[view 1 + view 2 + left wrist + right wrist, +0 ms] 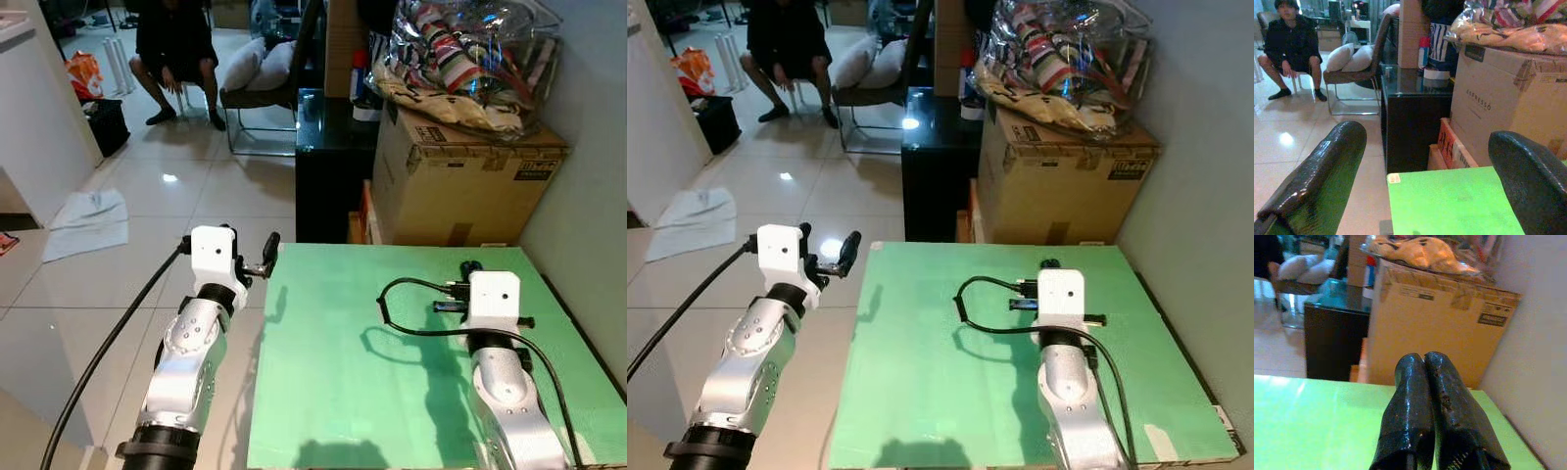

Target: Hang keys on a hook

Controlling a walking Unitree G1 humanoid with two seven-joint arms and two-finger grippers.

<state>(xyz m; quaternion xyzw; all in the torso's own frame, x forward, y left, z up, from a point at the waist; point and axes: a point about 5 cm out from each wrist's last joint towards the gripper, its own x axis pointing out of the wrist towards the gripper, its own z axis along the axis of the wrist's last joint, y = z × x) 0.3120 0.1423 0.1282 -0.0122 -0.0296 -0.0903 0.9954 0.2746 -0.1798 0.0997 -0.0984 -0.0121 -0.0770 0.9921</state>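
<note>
Here the cardboard box (1508,112) reads "ESPRESSO"; left tool (1425,181) gapes wide, right tool (1425,382) closed, both empty.

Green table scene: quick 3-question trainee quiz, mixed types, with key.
1. True or false: the right gripper has its fingers pressed together.
2. The left gripper is: A) over the middle of the green table; B) by the table's left edge, fingers apart; C) on the cardboard box.
3. Fill in: beyond the table's far edge, left of the cardboard box, stands a black ____.

Key: 1 true; 2 B; 3 cabinet.
</note>
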